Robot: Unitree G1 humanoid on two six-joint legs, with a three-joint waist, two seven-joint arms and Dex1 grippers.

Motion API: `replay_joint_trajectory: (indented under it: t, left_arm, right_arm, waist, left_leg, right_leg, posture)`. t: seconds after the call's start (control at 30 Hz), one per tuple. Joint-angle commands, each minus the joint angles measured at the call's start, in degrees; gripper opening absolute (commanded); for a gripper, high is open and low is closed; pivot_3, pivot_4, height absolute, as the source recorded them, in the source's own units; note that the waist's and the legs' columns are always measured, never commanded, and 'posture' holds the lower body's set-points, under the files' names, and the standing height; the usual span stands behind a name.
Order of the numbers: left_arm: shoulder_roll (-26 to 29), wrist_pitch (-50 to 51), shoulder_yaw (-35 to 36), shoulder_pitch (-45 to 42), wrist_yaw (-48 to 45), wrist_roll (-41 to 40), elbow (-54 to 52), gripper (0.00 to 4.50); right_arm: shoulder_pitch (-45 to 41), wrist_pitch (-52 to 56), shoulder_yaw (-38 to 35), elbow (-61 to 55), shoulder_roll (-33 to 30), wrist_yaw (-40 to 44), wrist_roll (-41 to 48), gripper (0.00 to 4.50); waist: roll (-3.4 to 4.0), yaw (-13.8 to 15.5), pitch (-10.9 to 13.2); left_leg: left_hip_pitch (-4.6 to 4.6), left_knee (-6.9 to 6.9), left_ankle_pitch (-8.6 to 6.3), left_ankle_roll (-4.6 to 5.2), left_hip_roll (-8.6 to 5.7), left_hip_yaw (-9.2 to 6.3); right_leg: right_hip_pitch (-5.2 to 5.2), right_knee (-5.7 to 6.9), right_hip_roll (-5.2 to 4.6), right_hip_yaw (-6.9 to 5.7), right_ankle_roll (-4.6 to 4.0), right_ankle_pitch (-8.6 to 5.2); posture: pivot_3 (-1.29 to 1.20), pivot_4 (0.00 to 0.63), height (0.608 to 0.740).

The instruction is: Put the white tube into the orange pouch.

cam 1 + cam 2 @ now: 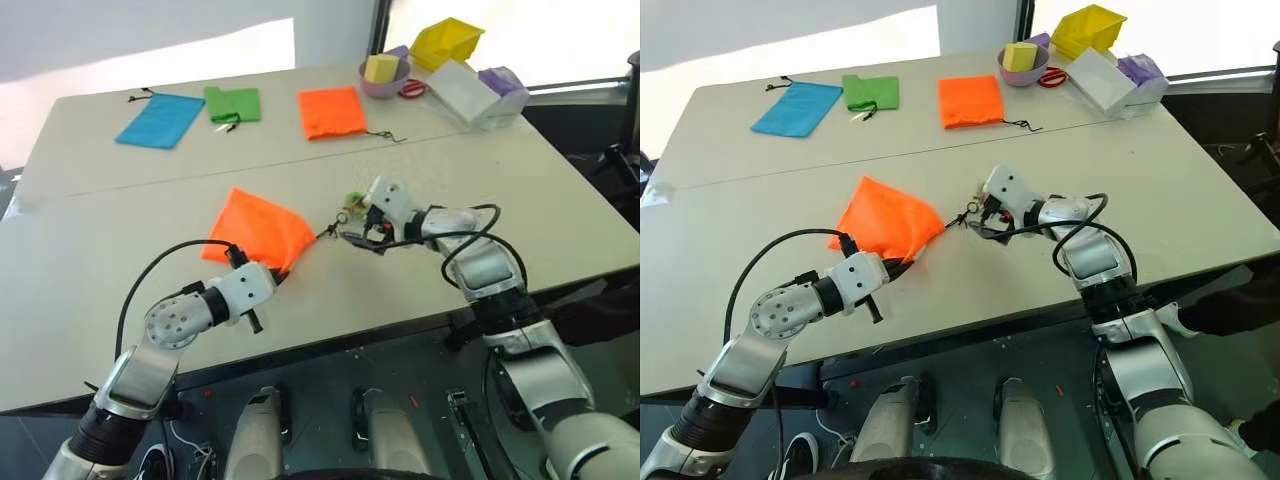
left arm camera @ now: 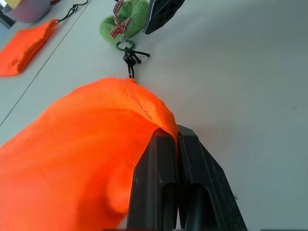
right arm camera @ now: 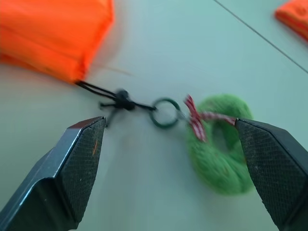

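I cannot find the white tube on the counter [image 1: 560, 200], so I judge it is probably inside the orange pouch [image 1: 258, 230] already, though the pictures do not prove it. The pouch lies on the counter before me. My left end effector [image 2: 177, 144] is clamped on the pouch's edge. My right end effector [image 3: 168, 144] stands wide apart over the dark cord [image 3: 103, 94] and its green ball [image 3: 219, 144], gripping nothing. Closing the pouch seems to remain.
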Motion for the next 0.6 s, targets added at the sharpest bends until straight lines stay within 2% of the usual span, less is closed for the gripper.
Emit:
replay_joint_trajectory:
  t: [0.03, 0.23, 0.33, 0.43, 0.6]
  left_arm:
    - [0.21, -1.05, 0.39, -0.99, -0.38, -0.24, -0.81, 0.0]
    - [0.15, -1.02, 0.19, -0.47, -0.56, -0.15, -1.22, 0.0]
    - [-0.02, -0.81, -0.09, -0.55, -0.59, -0.08, -1.46, 0.0]
    - [0.05, -0.8, 0.02, -0.46, -0.61, -0.15, -1.55, 0.0]
    - [0.21, -0.74, 0.29, 0.08, -0.61, -0.3, -1.93, 0.0]
  right_arm:
    - [-2.2, -5.81, -0.7, 3.02, -0.16, -1.51, -1.09, 4.48]
    - [-6.03, -11.86, -0.6, 13.7, 1.5, -5.13, -3.35, 4.48]
    - [-7.48, -13.8, 0.11, 19.04, 2.18, -4.17, -3.82, 4.48]
    - [-9.38, -15.95, -0.13, 23.68, 2.81, -4.83, -4.18, 3.66]
    - [-11.82, -17.54, -1.54, 27.31, 3.62, -4.11, -2.97, 1.14]
  waist:
    - [0.0, -0.02, 0.0]
    - [0.0, -0.22, 0.0]
    - [0.0, -0.21, 0.0]
    - [0.0, -0.21, 0.0]
    - [0.0, -0.15, 0.0]
  left_leg:
    - [0.0, 0.0, 0.01, 0.01, 0.0, 0.01]
    - [0.03, 0.07, 0.11, 0.12, -0.01, 0.07]
    - [0.08, 0.08, 0.04, 0.0, 0.0, 0.06]
    - [0.11, 0.12, 0.05, -0.01, 0.0, 0.05]
    - [0.12, 0.2, 0.05, -0.01, 0.0, 0.05]
  right_leg:
    - [0.0, 0.0, 0.0, 0.0, 0.02, -0.01]
    - [0.03, 0.11, 0.01, 0.04, 0.06, 0.0]
    - [0.07, 0.15, 0.02, 0.04, 0.05, 0.0]
    - [0.11, 0.18, 0.02, 0.04, 0.05, 0.0]
    - [0.14, 0.21, 0.01, 0.04, 0.05, 0.01]
  posture:
    - [0.0, 0.15, 0.74]
    - [0.0, 0.15, 0.74]
    - [0.0, 0.15, 0.74]
    - [0.0, 0.15, 0.74]
    - [0.0, 0.15, 0.74]
